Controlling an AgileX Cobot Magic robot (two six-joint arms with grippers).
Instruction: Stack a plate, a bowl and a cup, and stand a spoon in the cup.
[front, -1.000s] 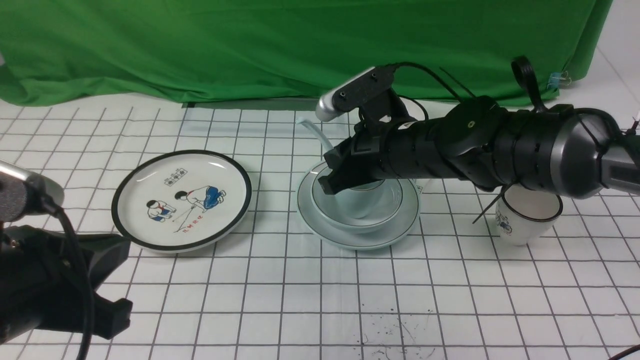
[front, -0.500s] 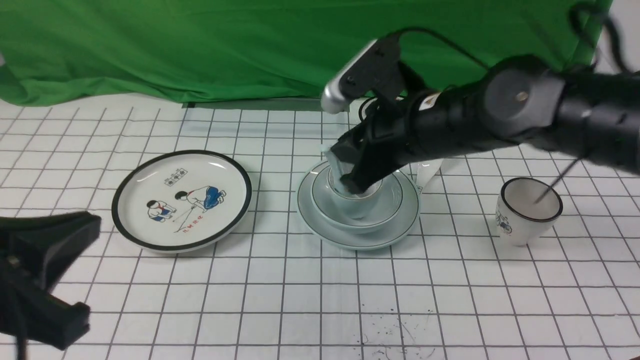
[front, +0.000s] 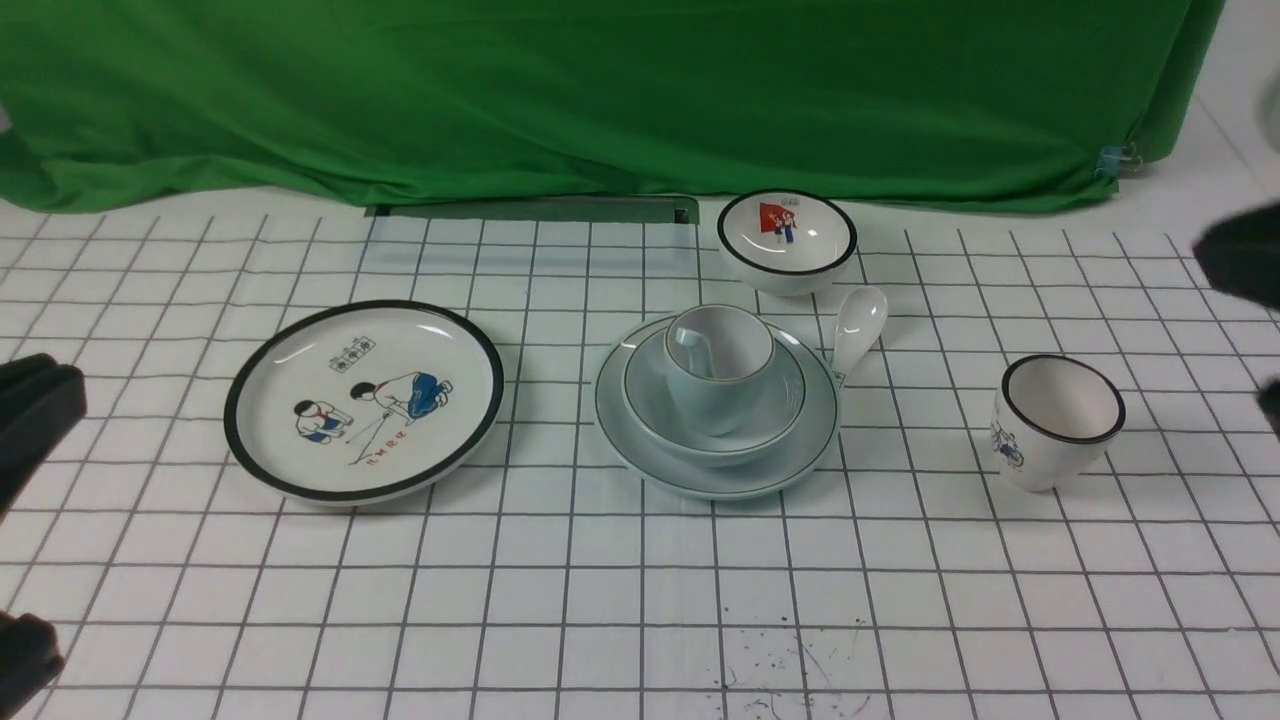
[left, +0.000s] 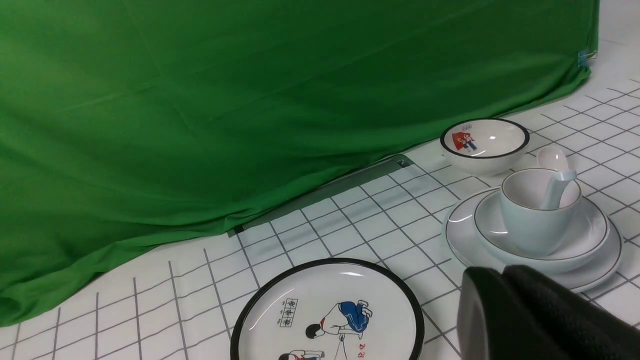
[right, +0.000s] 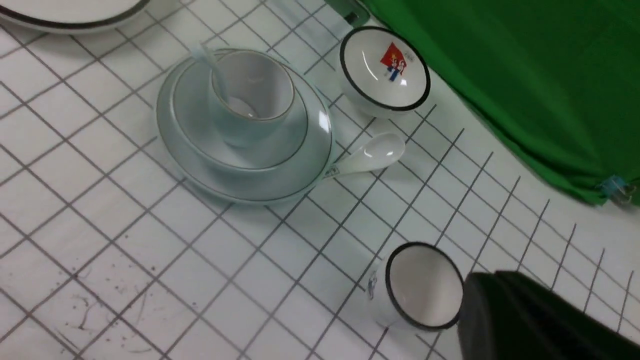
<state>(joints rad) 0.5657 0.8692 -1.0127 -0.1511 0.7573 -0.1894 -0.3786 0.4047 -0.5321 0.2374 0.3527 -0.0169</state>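
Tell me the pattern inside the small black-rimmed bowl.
Small black-rimmed bowl: a red flag with figures, on white; clearest in the right wrist view.

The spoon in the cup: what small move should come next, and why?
Probably none beyond easing the right gripper farther aside: the spoon stands in the cup, which sits in the bowl on the plate.

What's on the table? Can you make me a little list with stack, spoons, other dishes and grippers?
stack: pale cup in pale bowl on pale plate
spoon in cup: pale spoon, leaning on the rim
other spoon: white spoon, beside the stack
other dishes: picture plate, picture bowl, picture cup
left gripper: shut, empty
right gripper: shut, empty
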